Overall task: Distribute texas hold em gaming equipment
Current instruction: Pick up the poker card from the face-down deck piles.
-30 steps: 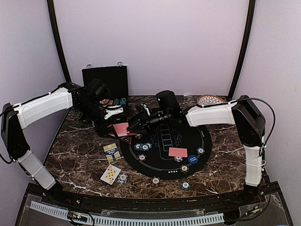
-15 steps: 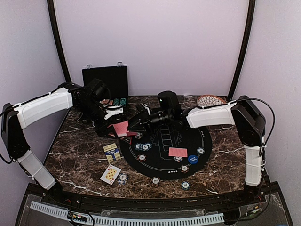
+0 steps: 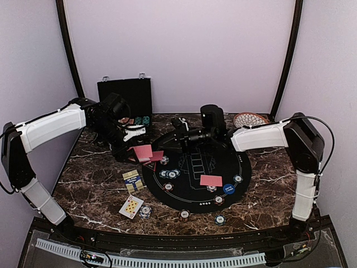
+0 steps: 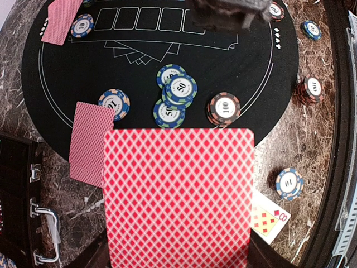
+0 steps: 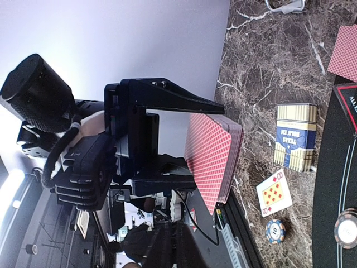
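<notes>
My left gripper (image 3: 136, 149) is shut on a deck of red-backed playing cards (image 4: 178, 195), held over the left edge of the black round mat (image 3: 245, 167). The deck (image 5: 212, 156) hides its fingertips. My right gripper (image 3: 167, 139) hovers to the right of the deck, apart from it, and its fingers (image 5: 167, 245) are pressed together with nothing between them. One face-down card (image 4: 92, 142) lies at the mat's edge beside the deck and another (image 3: 211, 180) lies on the mat. Blue striped chips (image 4: 175, 92), a stack marked 100 (image 4: 224, 109) and a blue button disc (image 3: 228, 188) sit on the mat.
An eight of diamonds (image 3: 131, 206) lies face up at the front left beside a chip (image 3: 145, 211). A blue and yellow card box (image 3: 132, 180) lies left of the mat. The black chip case (image 3: 125, 96) stands open at the back and a patterned plate (image 3: 249, 119) sits back right.
My right gripper has drawn back to the right, away from the deck. A face-down card beside the deck now shows uncovered. The left arm has stayed put.
</notes>
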{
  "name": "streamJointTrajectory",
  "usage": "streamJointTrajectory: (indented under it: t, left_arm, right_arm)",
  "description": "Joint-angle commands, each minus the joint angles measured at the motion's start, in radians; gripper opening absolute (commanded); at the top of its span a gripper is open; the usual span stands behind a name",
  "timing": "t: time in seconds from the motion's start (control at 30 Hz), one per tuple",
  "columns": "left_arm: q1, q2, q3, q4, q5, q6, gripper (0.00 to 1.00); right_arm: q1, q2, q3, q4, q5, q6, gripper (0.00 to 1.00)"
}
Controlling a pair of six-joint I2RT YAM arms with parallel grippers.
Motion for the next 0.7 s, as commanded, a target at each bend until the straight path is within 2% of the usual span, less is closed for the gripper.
streamJointTrajectory:
  t: [0.0, 0.2, 0.33, 0.67]
  left_arm:
    - [0.005, -0.017, 0.005, 0.003, 0.006, 0.013, 0.00]
    - [0.006, -0.017, 0.013, -0.001, 0.013, 0.012, 0.00]
    - [0.005, -0.015, 0.019, -0.004, 0.016, 0.011, 0.00]
    - [0.005, -0.016, 0.025, -0.009, 0.015, 0.011, 0.00]
  right_arm:
    - [-0.002, -0.029, 0.002, -0.015, -0.003, -0.039, 0.15]
    - [0.020, 0.021, 0.032, -0.064, -0.009, -0.063, 0.28]
    - [0.037, 0.049, 0.064, -0.077, -0.016, -0.071, 0.32]
    - [0.047, 0.087, 0.108, -0.083, -0.029, -0.065, 0.30]
